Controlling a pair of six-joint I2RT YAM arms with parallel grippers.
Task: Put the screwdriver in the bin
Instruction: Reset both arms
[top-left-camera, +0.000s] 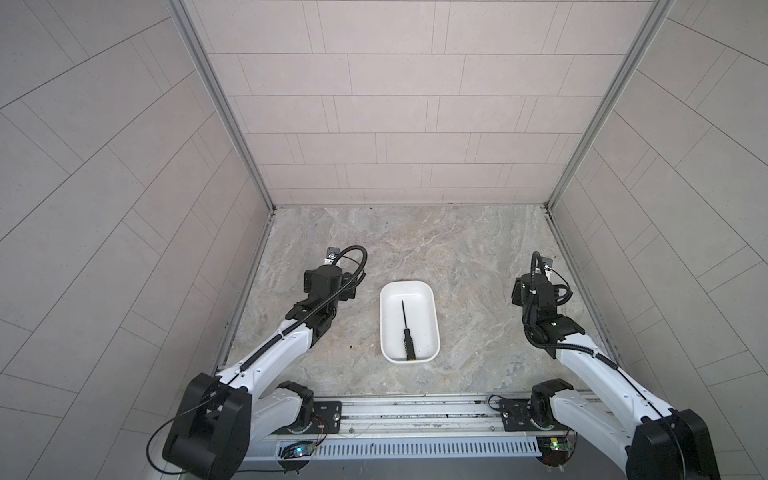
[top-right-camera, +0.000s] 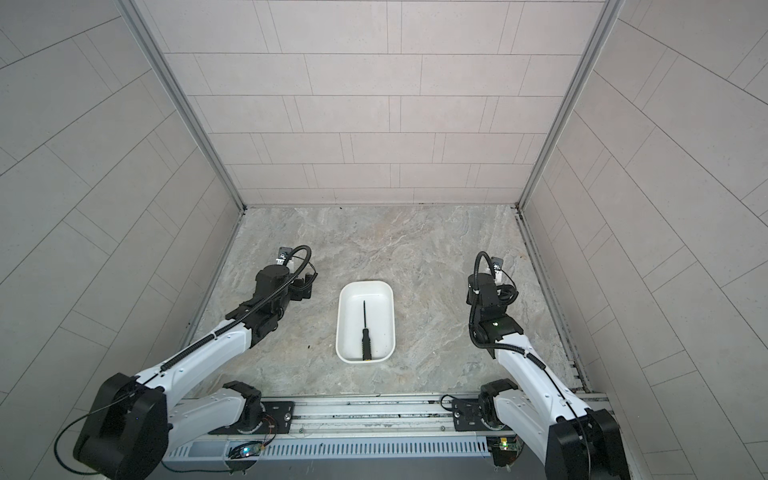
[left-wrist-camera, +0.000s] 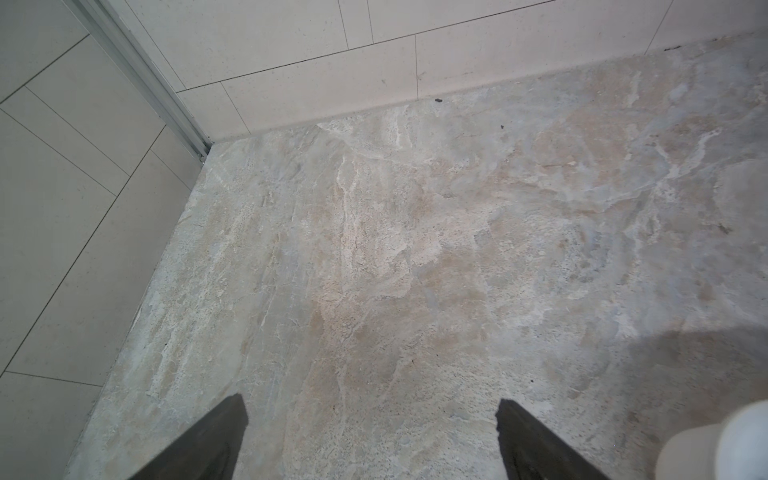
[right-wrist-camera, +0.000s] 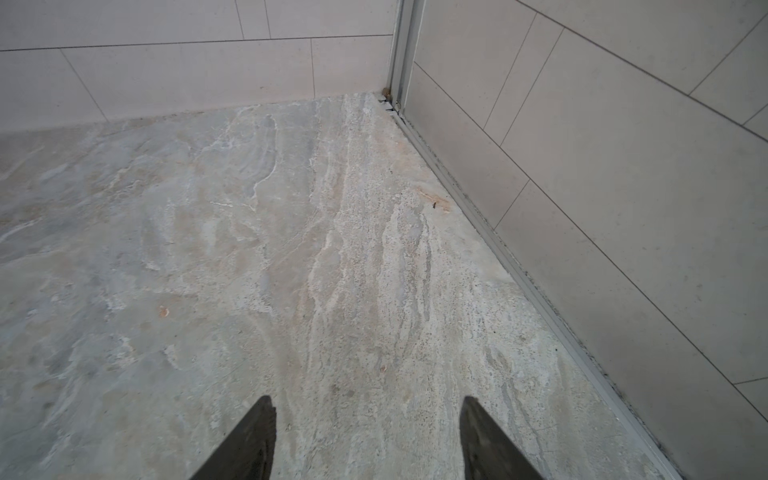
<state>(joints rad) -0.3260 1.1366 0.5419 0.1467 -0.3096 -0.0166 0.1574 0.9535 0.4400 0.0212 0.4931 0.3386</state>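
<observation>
The screwdriver (top-left-camera: 406, 330) lies lengthwise inside the bin (top-left-camera: 424, 305), while the left gripper (left-wrist-camera: 370, 402) and right gripper (right-wrist-camera: 366, 399) flank the bin, jaws spread.

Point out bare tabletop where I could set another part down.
Bare: far half of the table, between back wall and bin; also strips flanking the bin, toward left arm and right arm. Crowded: bin's middle, where the screwdriver lies lengthwise.

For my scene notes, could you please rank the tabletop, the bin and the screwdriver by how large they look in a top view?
1. tabletop: by far the largest.
2. bin: much smaller, resting on it.
3. screwdriver: smallest, lying inside the bin and shorter than it.
All sit at a similar depth, so the order is safe.
</observation>
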